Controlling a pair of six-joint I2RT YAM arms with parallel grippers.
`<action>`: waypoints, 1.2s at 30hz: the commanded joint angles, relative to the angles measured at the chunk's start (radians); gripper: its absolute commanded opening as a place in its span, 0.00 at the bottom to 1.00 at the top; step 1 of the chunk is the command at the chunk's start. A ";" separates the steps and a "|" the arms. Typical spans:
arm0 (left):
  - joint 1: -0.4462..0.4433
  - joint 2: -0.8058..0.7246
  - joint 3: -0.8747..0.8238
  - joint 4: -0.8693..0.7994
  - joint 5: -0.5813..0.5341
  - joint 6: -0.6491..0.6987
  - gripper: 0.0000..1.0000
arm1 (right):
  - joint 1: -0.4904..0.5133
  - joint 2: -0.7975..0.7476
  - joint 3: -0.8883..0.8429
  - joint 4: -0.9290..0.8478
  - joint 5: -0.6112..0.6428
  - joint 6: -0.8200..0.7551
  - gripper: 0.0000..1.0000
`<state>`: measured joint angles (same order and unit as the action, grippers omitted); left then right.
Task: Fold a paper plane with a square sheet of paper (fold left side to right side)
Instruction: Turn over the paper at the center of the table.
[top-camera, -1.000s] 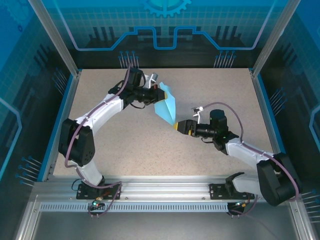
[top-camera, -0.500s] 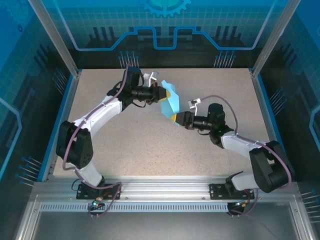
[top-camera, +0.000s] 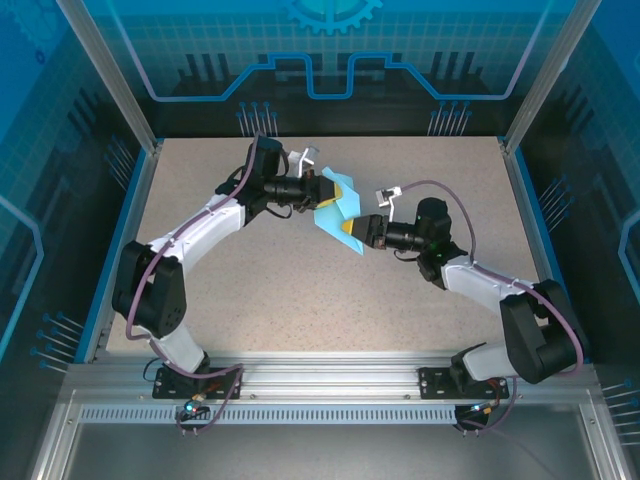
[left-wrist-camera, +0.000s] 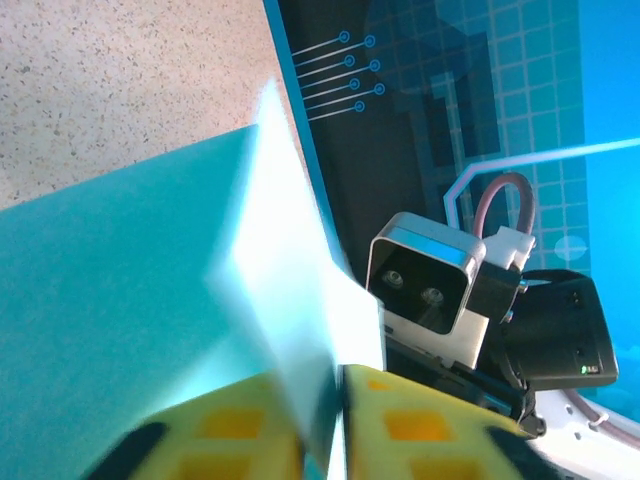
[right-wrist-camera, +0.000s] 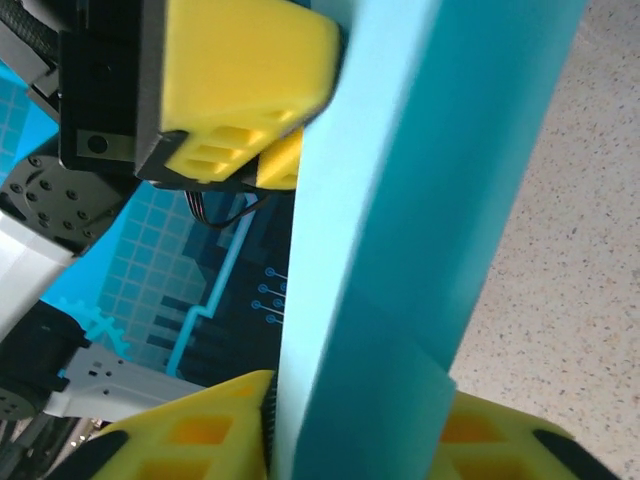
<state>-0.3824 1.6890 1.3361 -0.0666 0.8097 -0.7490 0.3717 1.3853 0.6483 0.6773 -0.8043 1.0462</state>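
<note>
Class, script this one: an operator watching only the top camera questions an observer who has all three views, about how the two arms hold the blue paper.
Operator: From above, the blue paper hangs between the two arms. Is the left gripper around it?
Observer: Its wrist camera shows the paper's edge running up between the two yellow fingers. How firmly they press is unclear.
Operator: And the right gripper?
Observer: From its own wrist camera, the paper fills the space between its fingers, but they are not yet pressed against it.
</note>
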 joint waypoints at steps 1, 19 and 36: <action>-0.003 -0.053 -0.013 -0.020 0.010 0.048 0.28 | -0.017 -0.041 0.028 -0.090 0.000 -0.058 0.25; 0.036 -0.503 -0.206 -0.199 -0.487 0.255 0.95 | 0.100 -0.191 0.296 -1.107 0.549 -0.689 0.12; 0.041 -0.778 -0.242 -0.337 -0.831 0.300 0.99 | 0.554 0.342 0.779 -1.703 1.686 -0.905 0.12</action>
<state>-0.3492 0.9268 1.1072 -0.3729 0.0315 -0.4805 0.8875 1.6596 1.3712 -0.8738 0.6445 0.1738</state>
